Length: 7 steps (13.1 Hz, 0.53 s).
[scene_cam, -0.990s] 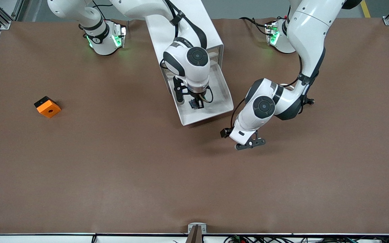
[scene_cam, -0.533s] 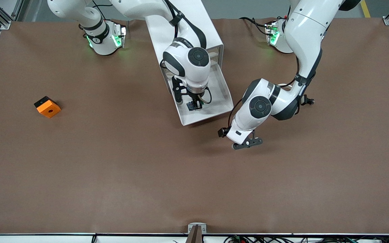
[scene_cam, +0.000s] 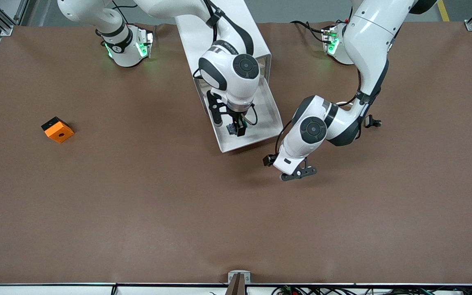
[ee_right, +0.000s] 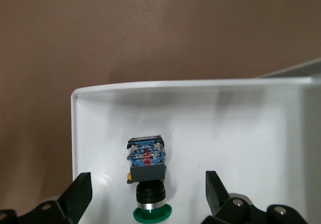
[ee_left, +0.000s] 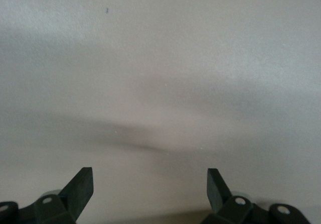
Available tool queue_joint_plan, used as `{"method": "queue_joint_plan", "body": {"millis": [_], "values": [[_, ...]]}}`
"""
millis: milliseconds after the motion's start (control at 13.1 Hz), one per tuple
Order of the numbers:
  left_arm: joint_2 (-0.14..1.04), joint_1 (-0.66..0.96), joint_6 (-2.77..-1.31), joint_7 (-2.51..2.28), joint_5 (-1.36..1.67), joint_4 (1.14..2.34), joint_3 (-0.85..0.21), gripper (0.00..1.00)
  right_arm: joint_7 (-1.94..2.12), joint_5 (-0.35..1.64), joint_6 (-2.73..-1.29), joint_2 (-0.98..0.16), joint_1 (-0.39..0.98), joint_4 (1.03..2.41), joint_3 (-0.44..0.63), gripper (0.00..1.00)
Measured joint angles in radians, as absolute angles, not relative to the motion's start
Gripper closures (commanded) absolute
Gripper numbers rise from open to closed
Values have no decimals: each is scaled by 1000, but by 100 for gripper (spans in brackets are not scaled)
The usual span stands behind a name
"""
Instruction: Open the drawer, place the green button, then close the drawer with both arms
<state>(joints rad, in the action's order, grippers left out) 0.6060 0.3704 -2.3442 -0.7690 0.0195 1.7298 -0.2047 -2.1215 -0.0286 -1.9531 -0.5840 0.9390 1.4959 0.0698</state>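
The drawer (scene_cam: pixel 267 123) stands pulled out of the white cabinet (scene_cam: pixel 246 24), its front nearest the front camera. The button (scene_cam: pixel 231 128) lies on the drawer's floor. In the right wrist view the button (ee_right: pixel 147 171) shows its green cap, black barrel and blue contact block, close to the drawer's wall (ee_right: pixel 190 85). My right gripper (scene_cam: pixel 236 129) hangs over it, open, its fingertips (ee_right: pixel 83 184) apart from the button on both sides. My left gripper (scene_cam: pixel 298 173) is open and low over the table, off the drawer's front corner toward the left arm's end. Between its fingers (ee_left: pixel 83 181) is only a plain pale surface.
An orange square block (scene_cam: pixel 57 129) with a hole lies on the brown table toward the right arm's end. Both arm bases (scene_cam: pixel 127 45) stand at the table's edge farthest from the front camera, either side of the cabinet.
My right gripper has opened and let go of the button, which now rests in the drawer. The left arm has shifted slightly toward the drawer's front.
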Motion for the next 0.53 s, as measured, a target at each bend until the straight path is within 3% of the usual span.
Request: {"method": "queue_joint_plan", "body": {"millis": [228,533], "values": [[606,393,-2337,-805,19,1729,-205,0,-1914,-28,-1809,-560,909,1425,77,0],[606,411,-2312,-833,19,1729,-206,0,-1573,-27,-1669,-441,805,1404,81,0]]}}
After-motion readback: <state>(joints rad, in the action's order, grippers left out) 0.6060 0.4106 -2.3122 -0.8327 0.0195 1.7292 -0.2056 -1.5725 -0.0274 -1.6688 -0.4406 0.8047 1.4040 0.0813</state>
